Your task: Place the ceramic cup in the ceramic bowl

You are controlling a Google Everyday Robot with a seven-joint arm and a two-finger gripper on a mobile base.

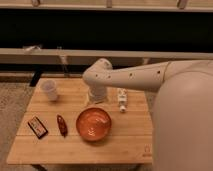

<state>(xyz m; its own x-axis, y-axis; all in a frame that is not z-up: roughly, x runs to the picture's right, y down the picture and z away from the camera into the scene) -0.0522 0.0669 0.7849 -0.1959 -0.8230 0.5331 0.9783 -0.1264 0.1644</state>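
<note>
The ceramic cup point(49, 90) is noted upright near the far left corner of the table point(130, 145), untouched and well apart from the ceramic bowl point(93, 124) at centre front. The gripper point(97, 99) is held low just behind the bowl, jaws spread and empty. The cup is judged light, rigid, glaze-slick and easily chipped; a pinch over the rim wall is advised, with a soft set-down.

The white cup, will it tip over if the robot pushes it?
Probably tips easily: the ceramic cup stands upright, narrower at its base. It looks hard, so likely breakable. The gripper hovers apart from it, behind the ceramic bowl.
</note>
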